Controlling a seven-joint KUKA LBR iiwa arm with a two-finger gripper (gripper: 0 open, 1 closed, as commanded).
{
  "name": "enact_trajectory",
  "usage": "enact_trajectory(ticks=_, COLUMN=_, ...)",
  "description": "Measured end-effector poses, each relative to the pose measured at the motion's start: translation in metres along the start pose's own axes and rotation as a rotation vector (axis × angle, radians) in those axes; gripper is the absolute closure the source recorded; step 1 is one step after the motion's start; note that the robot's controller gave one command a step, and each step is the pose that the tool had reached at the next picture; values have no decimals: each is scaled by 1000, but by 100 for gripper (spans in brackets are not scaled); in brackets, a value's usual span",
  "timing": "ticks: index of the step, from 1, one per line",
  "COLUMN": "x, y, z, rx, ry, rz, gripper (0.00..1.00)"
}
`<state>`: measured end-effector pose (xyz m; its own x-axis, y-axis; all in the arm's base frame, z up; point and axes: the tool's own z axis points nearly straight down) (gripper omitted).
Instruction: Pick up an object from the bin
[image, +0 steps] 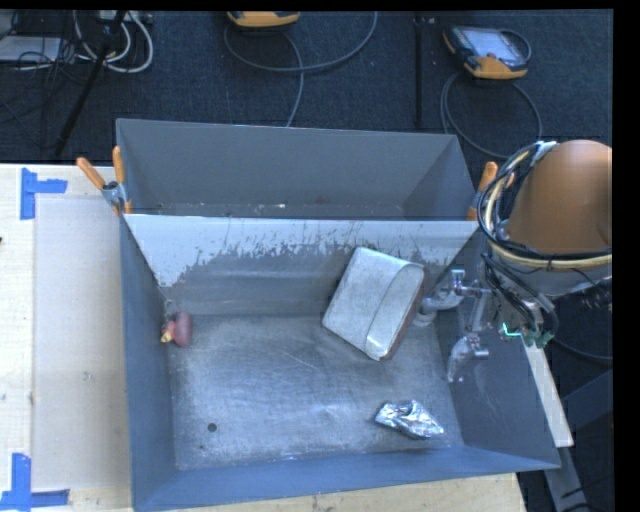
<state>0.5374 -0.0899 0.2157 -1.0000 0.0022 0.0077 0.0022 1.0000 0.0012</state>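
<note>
My gripper (456, 322) hangs over the bin's right sloped wall, open, with nothing between its two metal fingers. Just left of its upper finger (447, 291) lies a flat silver-grey packet with a brown edge (372, 300), tilted against the bin's back slope; whether the finger touches it I cannot tell. A crumpled ball of silver foil (408, 419) rests on the floor near the front right corner, below and left of the gripper. A small red-brown lump (178, 329) sits at the far left of the floor, against the left wall.
The arm with its orange dome and cables comes in over the bin's right rim. The bin's walls slope steeply inward on all sides. Bare grey floor stretches between the lump at the left and the packet.
</note>
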Motion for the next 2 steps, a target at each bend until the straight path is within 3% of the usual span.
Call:
enact_trajectory(ticks=1, x=43, y=14, z=144, rx=0, ry=-15, rz=192, gripper=0)
enact_trajectory(ticks=2, x=41, y=14, z=141, rx=1, ry=-20, rz=188, gripper=100)
